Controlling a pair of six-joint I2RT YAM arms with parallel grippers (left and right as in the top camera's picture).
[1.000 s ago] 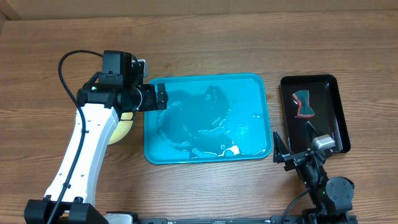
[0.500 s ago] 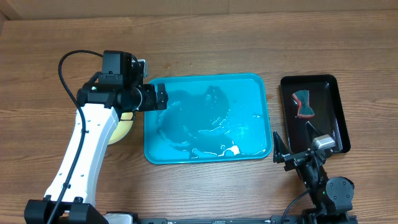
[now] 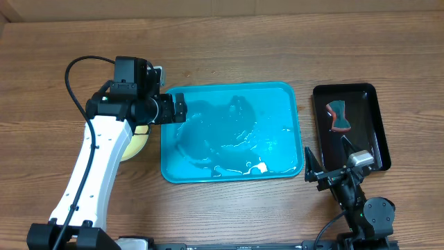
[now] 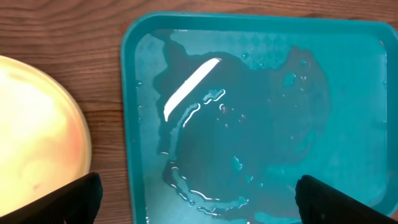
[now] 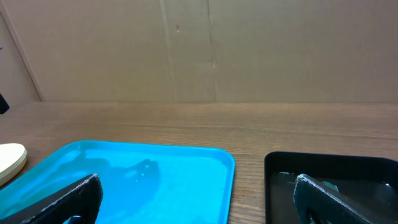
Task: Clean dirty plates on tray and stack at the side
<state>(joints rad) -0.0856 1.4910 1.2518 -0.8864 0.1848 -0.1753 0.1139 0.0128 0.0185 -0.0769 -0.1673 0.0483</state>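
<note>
The turquoise tray [image 3: 270, 111] lies mid-table, wet with pooled water, and no plate is on it. Pale yellow-green plates [image 3: 136, 146] sit on the table to its left, mostly hidden under my left arm, so I cannot tell how many. No light-blue plate shows. My left gripper [image 3: 179, 110] hovers open and empty over the tray's left edge. In the left wrist view the gripper [image 4: 199, 205] spans the tray [image 4: 267, 93], with a plate [image 4: 37, 137] at the left. My right gripper [image 3: 327, 167] is open and empty near the front edge, raised between the two trays.
A glossy black tray [image 3: 368, 139] at the right holds a red and teal sponge [image 3: 338, 116]. A small white speck [image 3: 260, 167] lies near the turquoise tray's front rim. The right wrist view shows both trays [image 5: 124, 177] [image 5: 348, 171] and a cardboard wall behind.
</note>
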